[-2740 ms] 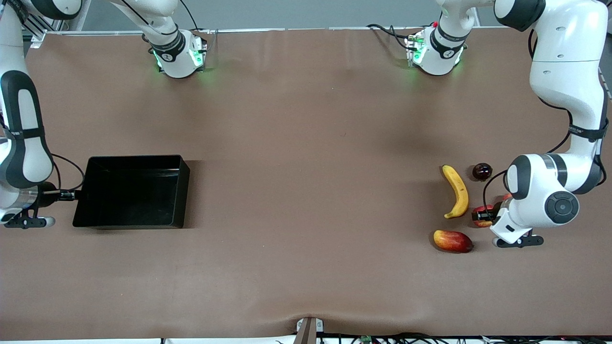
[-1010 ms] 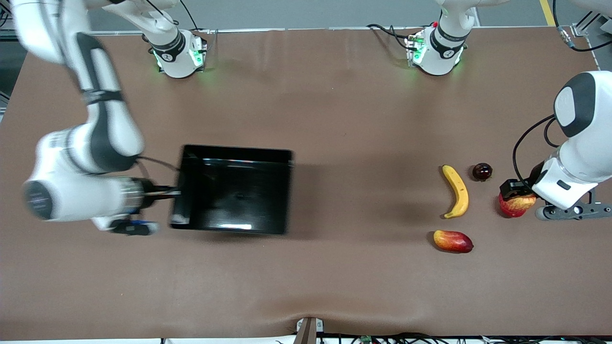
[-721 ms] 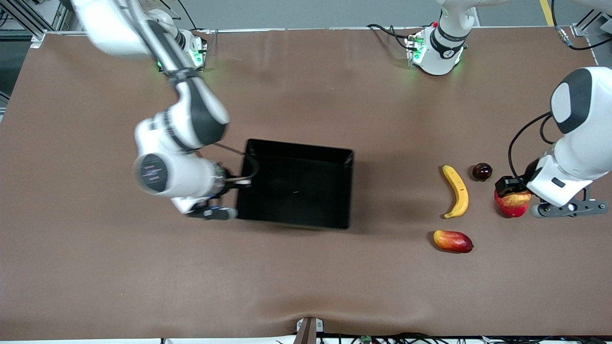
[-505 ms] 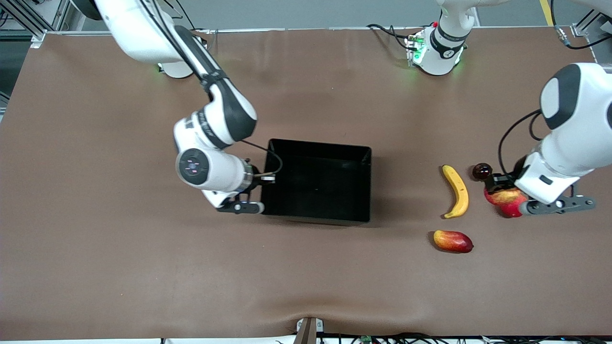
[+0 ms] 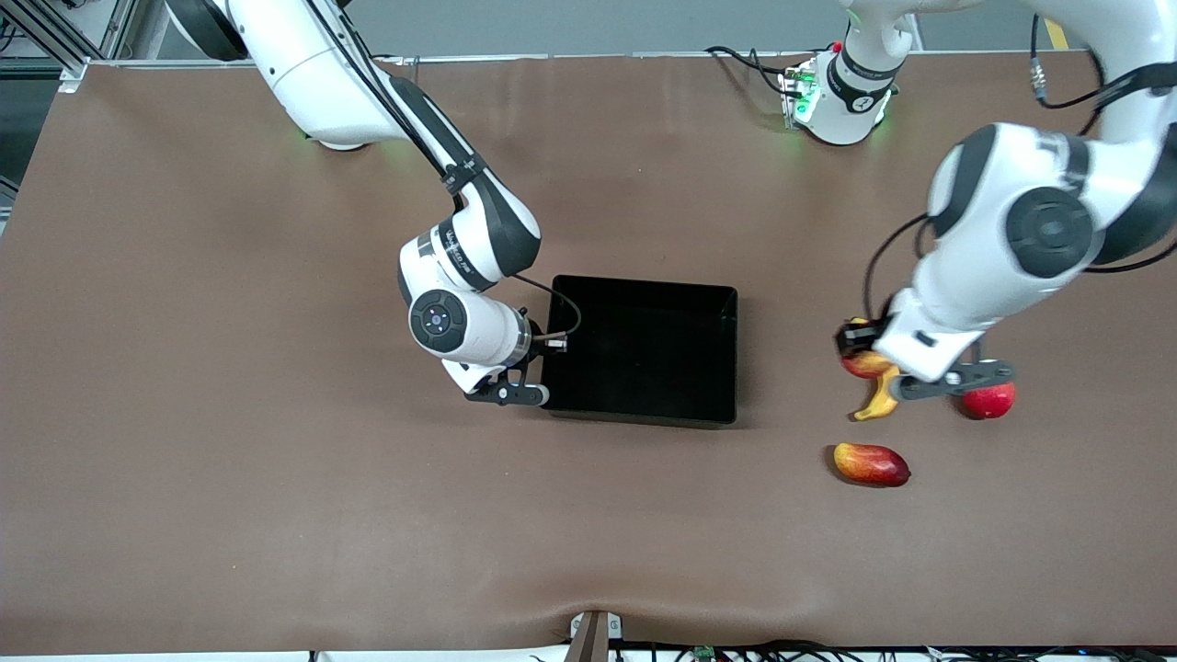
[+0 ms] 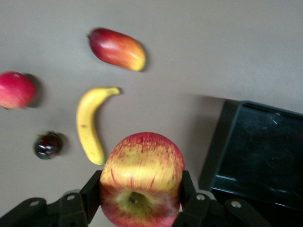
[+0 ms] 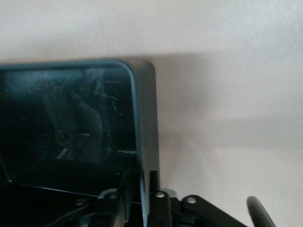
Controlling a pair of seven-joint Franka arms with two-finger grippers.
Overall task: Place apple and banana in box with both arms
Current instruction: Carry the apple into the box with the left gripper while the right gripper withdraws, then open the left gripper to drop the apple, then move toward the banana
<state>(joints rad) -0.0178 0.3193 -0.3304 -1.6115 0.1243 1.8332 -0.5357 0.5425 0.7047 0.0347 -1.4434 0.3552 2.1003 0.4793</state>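
The black box [image 5: 644,360] rests on the table near its middle. My right gripper [image 5: 553,345] is at the box's wall toward the right arm's end. Its fingers straddle that wall [image 7: 147,118] with a slim gap on each side, so it is open. My left gripper [image 6: 140,198] is shut on the apple [image 6: 142,165], red with yellow streaks, stem dimple toward the camera. It hangs in the air over the banana [image 5: 875,403], which shows in full in the left wrist view [image 6: 90,124]. The apple [image 5: 866,366] peeks out under the left wrist.
A red-yellow mango-like fruit [image 5: 871,463] lies nearer the front camera than the banana. A plain pinkish-red round fruit [image 5: 988,400] sits toward the left arm's end. A small dark round fruit [image 6: 47,145] lies beside the banana, hidden by the arm in the front view.
The right arm dragged the box from its own end to the middle and has loosened its fingers. The left arm lifted the apple and carried it over the banana, toward the box.
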